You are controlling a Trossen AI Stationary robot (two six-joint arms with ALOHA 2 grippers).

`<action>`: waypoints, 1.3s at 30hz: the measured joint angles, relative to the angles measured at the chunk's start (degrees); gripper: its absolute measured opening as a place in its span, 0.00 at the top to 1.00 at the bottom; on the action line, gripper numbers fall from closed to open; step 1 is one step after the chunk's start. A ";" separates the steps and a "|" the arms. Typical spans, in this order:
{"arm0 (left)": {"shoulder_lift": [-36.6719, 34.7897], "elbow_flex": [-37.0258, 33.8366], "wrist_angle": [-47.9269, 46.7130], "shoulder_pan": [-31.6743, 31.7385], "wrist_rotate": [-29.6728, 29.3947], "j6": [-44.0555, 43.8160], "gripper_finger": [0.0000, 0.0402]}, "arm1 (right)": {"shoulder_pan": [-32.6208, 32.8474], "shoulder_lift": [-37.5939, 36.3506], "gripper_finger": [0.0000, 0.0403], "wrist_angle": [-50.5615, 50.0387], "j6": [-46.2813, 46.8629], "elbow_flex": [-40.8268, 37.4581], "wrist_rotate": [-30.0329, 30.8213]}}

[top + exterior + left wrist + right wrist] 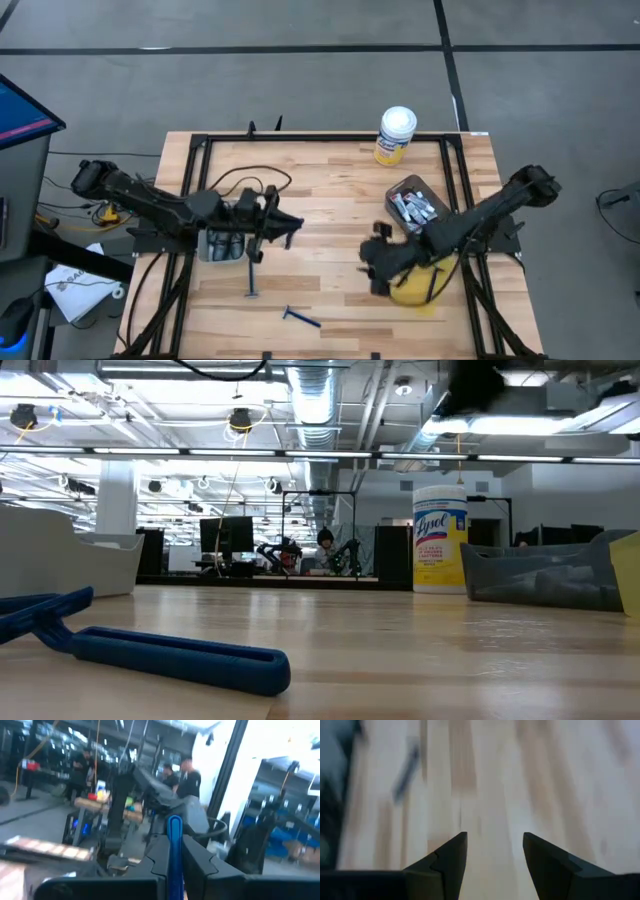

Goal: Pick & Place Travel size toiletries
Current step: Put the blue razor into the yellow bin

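My left gripper hovers over the table's left half, beside a grey bin of dark oval pieces, and is shut on a blue razor. Two more blue razors lie flat on the wood, one near that bin and one by the near edge, which also fills the low view's foreground. My right gripper is open above bare wood right of centre; a blurred blue razor shows beyond its fingers. My left gripper pinches the blue razor's handle between its two fingers. The handle lies along the fingers, and its free end sticks out past the fingertips. It is lifted clear of the table.
A yellow canister with a white lid stands at the far edge. A second grey bin with silver-white tubes sits far right, and a yellow object lies under the right arm. People stand in the room beyond. Black frame rails run along the table's sides.
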 joint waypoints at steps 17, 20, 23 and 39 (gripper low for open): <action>4.43 0.00 9.11 0.28 0.06 0.51 0.96 | -15.69 -8.04 0.54 46.96 -17.67 0.02 -1.00; 5.06 0.00 9.47 1.03 0.06 0.80 0.96 | -16.01 -6.92 0.53 48.77 -17.69 0.00 -3.34; 5.42 0.00 9.88 2.00 0.02 1.04 0.96 | -15.93 -5.11 0.53 49.47 -17.78 1.45 -4.54; 6.51 -0.04 10.90 4.77 1.09 2.52 0.96 | -16.68 1.93 0.53 48.61 -23.68 9.46 -6.23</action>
